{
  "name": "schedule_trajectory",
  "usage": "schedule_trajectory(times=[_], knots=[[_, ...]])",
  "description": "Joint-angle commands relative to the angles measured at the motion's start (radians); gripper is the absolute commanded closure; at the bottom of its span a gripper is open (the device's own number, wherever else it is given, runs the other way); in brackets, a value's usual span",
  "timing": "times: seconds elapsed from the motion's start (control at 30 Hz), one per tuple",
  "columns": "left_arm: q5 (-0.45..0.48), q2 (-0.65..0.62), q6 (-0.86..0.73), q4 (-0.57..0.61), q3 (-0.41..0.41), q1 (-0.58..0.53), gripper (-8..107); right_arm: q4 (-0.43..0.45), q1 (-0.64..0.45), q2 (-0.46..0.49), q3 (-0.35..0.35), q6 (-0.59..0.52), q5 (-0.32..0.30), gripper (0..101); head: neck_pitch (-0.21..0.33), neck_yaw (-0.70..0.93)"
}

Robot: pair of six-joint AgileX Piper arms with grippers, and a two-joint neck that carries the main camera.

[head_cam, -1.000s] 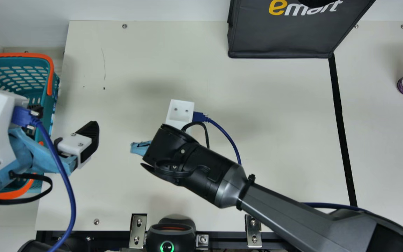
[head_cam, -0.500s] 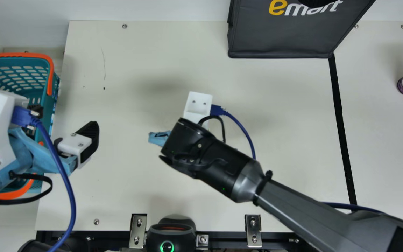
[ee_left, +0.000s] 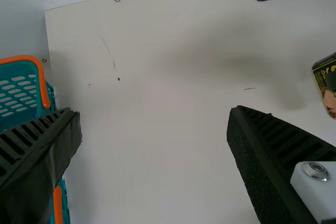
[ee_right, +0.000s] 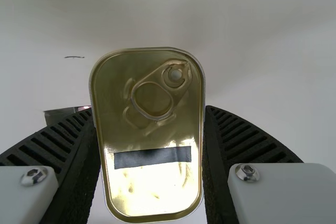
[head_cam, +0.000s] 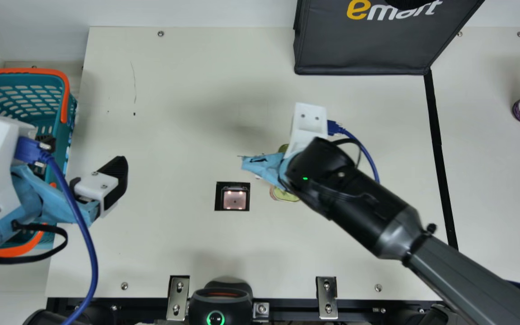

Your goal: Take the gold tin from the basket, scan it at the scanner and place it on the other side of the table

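And the gold tin [ee_right: 152,182] is out of the basket [head_cam: 70,117], clamped in the right gripper [ee_right: 148,109] beside the scanner [head_cam: 234,199], with the left gripper [ee_left: 152,113] spread apart! Placing is left to be done; no scan can be confirmed. The tin is largely hidden by the right arm [head_cam: 345,198] in the main view, cut off in the left wrist view.

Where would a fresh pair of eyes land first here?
Most likely on the shiny gold tin, held between the right gripper's jaws right of the main view's middle. Next come the teal basket with its orange handle at that view's left, and the small lit square in the table.
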State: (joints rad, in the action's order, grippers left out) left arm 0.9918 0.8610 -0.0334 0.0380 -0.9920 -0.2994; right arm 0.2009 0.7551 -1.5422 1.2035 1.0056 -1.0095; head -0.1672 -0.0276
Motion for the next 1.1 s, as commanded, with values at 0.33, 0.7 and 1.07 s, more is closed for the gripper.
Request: schedule_trajectory(times=[0.33,0.7,1.07], knots=[[0.0,0.0,0.0,0.0,0.0,0.0,9,-0.106,-0.199,0.14,-0.135,-0.355,0.076,101,0.029,-0.28],[0.0,0.0,0.0,0.0,0.0,0.0,9,-0.239,-0.49,0.233,-0.211,-0.766,0.095,101,0.029,-0.349],[0.0,0.0,0.0,0.0,0.0,0.0,9,-0.388,-0.809,0.223,-0.213,-1.2,0.082,101,0.029,-0.349]])
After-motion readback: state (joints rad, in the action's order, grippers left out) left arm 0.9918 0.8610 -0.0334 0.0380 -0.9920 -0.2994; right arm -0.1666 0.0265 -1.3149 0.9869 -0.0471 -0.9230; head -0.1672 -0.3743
